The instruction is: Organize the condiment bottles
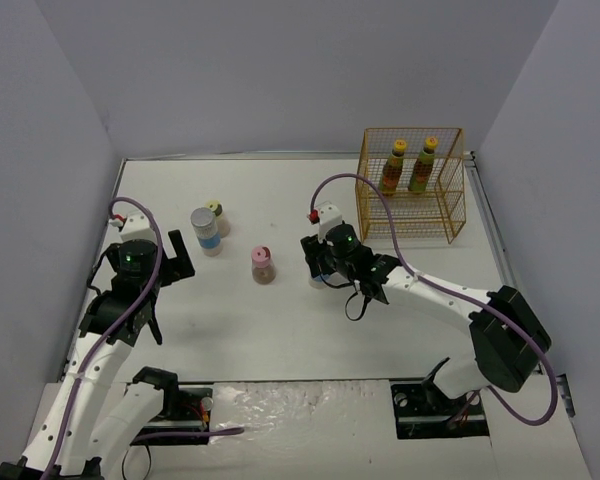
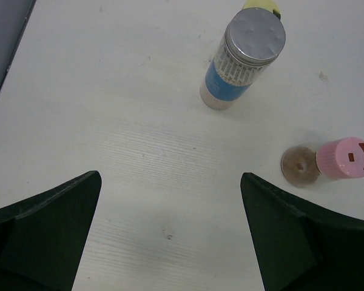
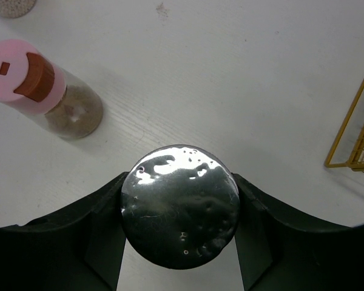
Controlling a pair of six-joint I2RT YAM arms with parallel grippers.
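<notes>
At mid-desk (image 1: 270,320), near the yellow wire basket (image 1: 412,129), the right end effector (image 3: 179,185) was clamped on one silver-lidded bottle (image 3: 179,212). A finger pressed each side just beneath the lid, which the wrist view looked straight down upon. Whether its base touched the desk could not be told. The pink-capped bottle (image 3: 45,91) stood apart to its left. The left end effector (image 2: 170,179) hung open and empty. The second silver-lidded bottle (image 2: 242,60) stood ahead of its gap, untouched, with the yellow-green-capped bottle (image 2: 262,5) just behind. The two tall yellow-capped bottles (image 1: 394,167) stood upright inside the basket. The stout bottles were judged rigid, light and smooth-walled. They probably suit a grip across the body below the lid, though the glossy wall may slip.
</notes>
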